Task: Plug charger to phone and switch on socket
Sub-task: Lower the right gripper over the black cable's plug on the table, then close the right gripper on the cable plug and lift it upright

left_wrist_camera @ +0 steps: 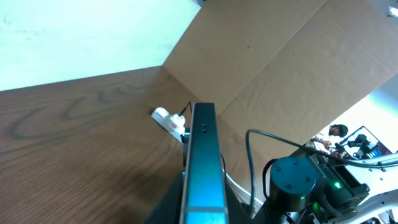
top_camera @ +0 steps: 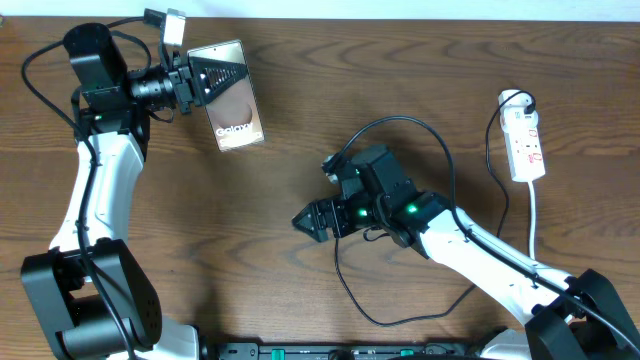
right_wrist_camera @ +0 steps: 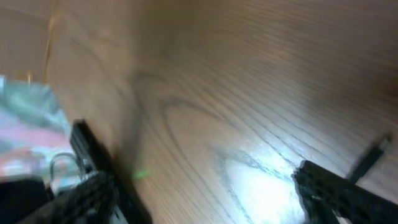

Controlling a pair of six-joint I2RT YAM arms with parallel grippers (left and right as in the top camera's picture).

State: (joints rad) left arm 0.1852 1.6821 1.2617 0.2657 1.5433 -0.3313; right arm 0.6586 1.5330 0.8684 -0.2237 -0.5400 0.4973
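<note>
Phone [top_camera: 238, 118] top covered by left gripper [top_camera: 225, 76]. Right wrist view blurred; charger [top_camera: 491, 150] tip not discernible anywhere.

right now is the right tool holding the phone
No, the phone is clamped in the left tool, while the right tool is mid-table, well apart from it.

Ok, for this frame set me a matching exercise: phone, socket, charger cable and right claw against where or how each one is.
Things:
1. phone
2. socket
3. charger cable
4. right claw

Places or states:
A. open, over the middle of the table
B. lying near the table's right edge
C. looped on the table around the right arm
D. gripped by the left claw

Pairs: 1-D, 2-B, 3-C, 4-A
</note>
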